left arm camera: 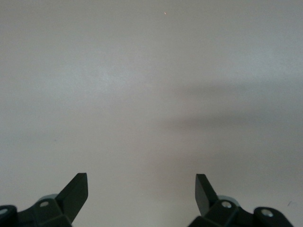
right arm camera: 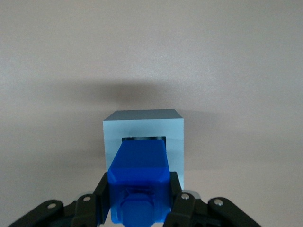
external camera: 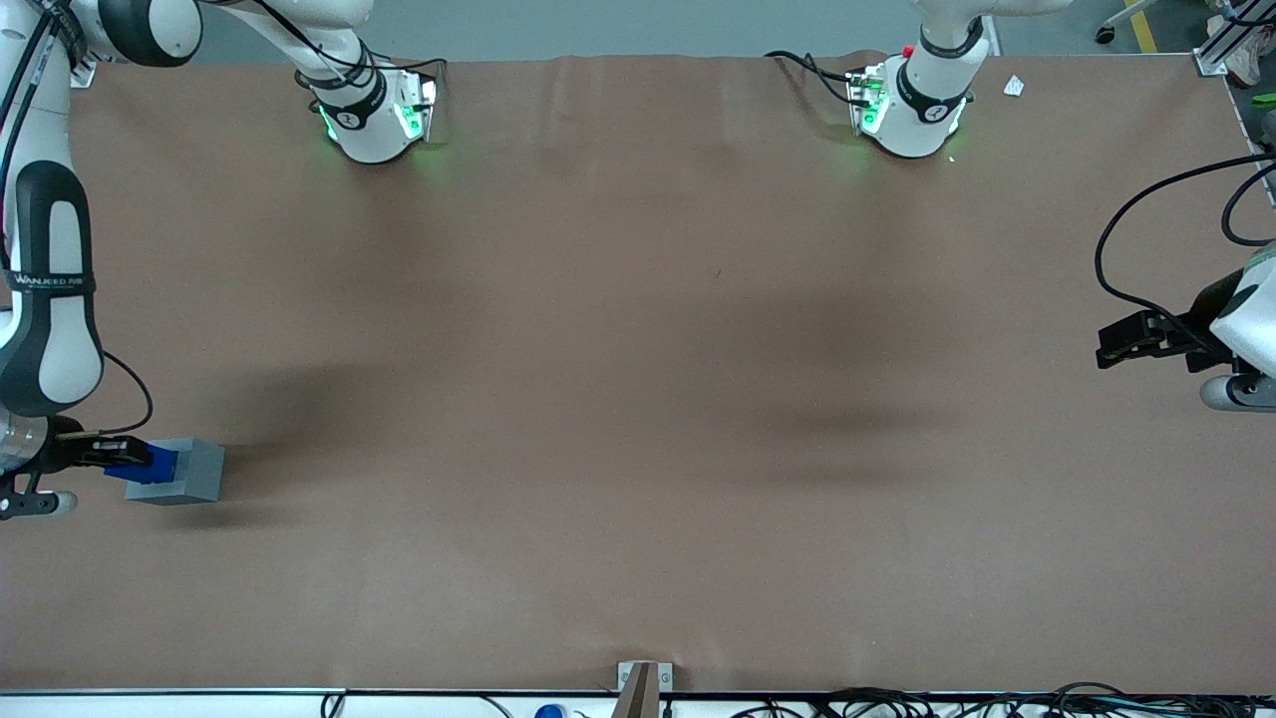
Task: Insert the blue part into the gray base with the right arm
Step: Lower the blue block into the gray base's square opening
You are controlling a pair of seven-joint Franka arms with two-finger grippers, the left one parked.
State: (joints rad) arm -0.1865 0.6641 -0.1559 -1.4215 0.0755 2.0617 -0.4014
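Note:
The gray base (external camera: 189,471) stands on the brown table at the working arm's end. My right gripper (external camera: 128,456) is shut on the blue part (external camera: 156,465) and holds it over the base's top. In the right wrist view the blue part (right arm camera: 139,177) sits between the black fingers (right arm camera: 100,194), and its lower end reaches into the square recess of the gray base (right arm camera: 143,128). The white right arm (external camera: 45,299) stands above the gripper.
The brown table cover (external camera: 638,399) spreads wide toward the parked arm's end. The two arm bases (external camera: 374,115) stand at the table's edge farthest from the front camera. A small bracket (external camera: 643,683) sits at the near edge.

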